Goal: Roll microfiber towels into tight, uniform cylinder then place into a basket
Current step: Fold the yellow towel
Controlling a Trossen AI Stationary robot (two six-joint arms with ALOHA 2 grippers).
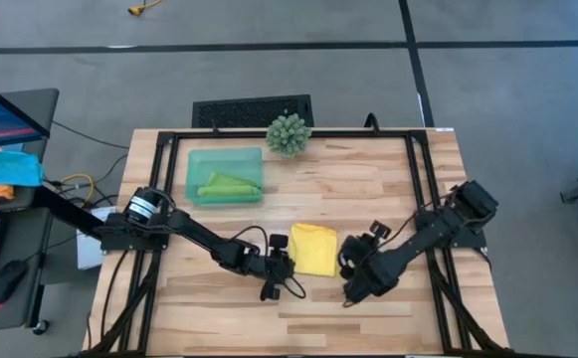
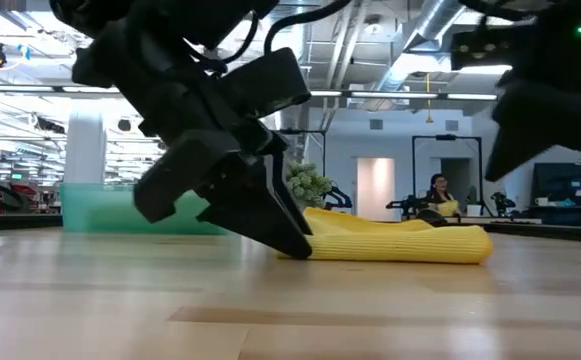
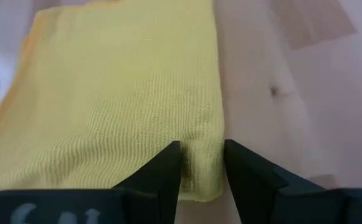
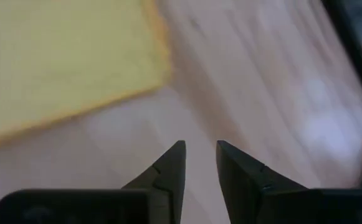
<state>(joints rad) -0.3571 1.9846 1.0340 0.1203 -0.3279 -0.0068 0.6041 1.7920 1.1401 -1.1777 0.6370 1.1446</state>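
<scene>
in the upper left of the high view we see the basket (image 1: 225, 176) with the green towel (image 1: 229, 185) already lying rolled inside it, just beside the spiky plant (image 1: 289, 134) at the table's (image 1: 368, 189) far edge. nothing seems at risk there.

moving right to the centre of the frame, the yellow towel (image 1: 314, 249) lies folded flat on the wood, not yet rolled. our left gripper (image 1: 280, 261) sits at its left edge, and in the left wrist view its fingers (image 3: 162, 171) stand narrowly apart with a fold of the towel's edge (image 3: 200, 168) pinched between them. we judge this grip thin: it takes only the rim of the cloth, so a pull could slip it free, or lift one layer and open the fold instead of starting a roll. a loose start would give a slack, uneven cylinder.

further right, our right gripper (image 1: 353, 283) hangs off the towel's lower right corner, over bare wood. its fingers (image 4: 168, 171) are narrowly apart and hold nothing. with that side unpinned, we think the cloth could slide or skew across the table as the left side works, and the two arms are near enough to bump.
</scene>
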